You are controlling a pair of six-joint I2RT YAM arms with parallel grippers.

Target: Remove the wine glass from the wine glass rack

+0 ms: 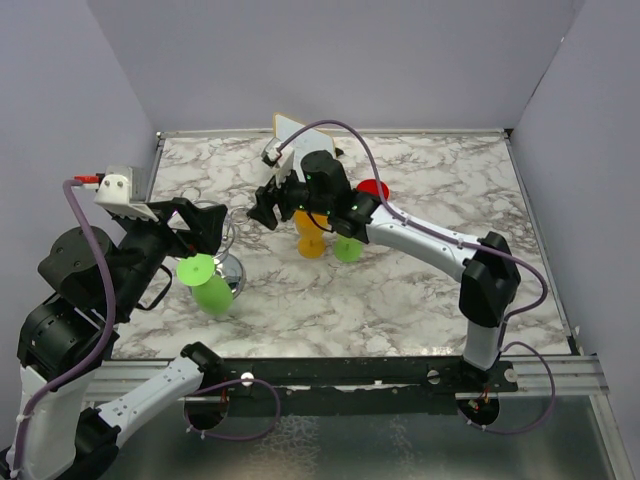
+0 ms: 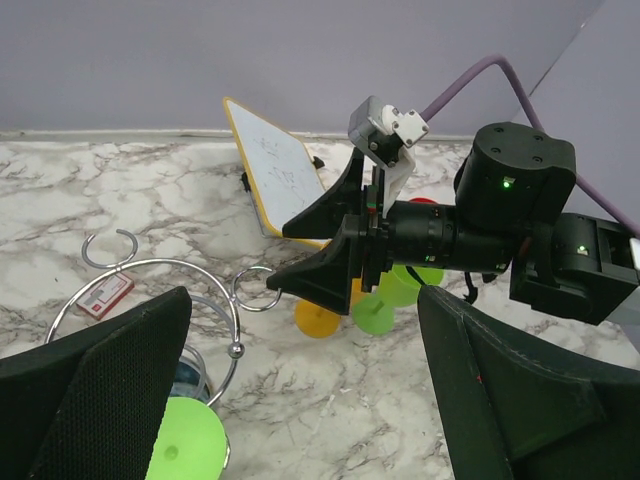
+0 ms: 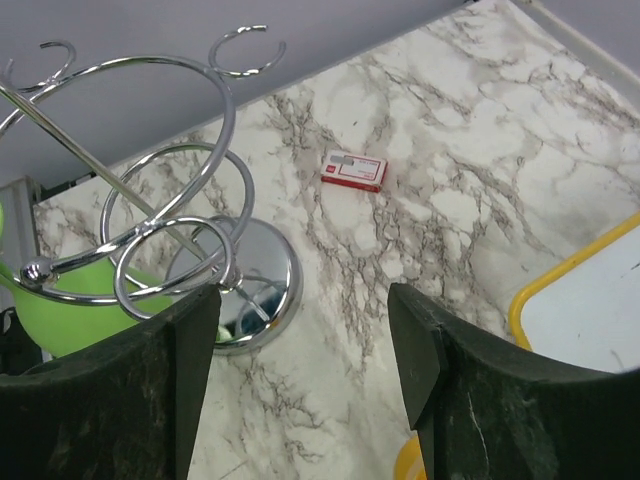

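Left wrist view: left tool (image 1: 205, 225) spread wide, both black fingers (image 2: 100, 390) well apart, gripping nothing. It hovers just over the wire arms of the wine glass rack (image 1: 228, 262). Green wine glass (image 1: 210, 285) sits at the rack, tilted, round foot up toward the top camera, bowl low beside the chrome base. Cannot tell if it hangs from a wire arm or leans on the base.

Right wrist view: right tool (image 1: 268, 208) also spread, nothing between its fingers (image 3: 480, 400). It points at the rack from the right and is apart from it, with bare marble between. The rack's wire rings and domed base show ahead of it, green bowl behind the rings at left.

Marble surface (image 1: 420, 290) carries the rest. Red card (image 3: 355, 170) lies flat beyond the rack. Orange glass (image 1: 310, 245) and second green glass (image 1: 347, 248) stand under the right arm, red glass (image 1: 373, 190) just behind it. White board (image 2: 280, 170) with yellow edge is tilted at the back.
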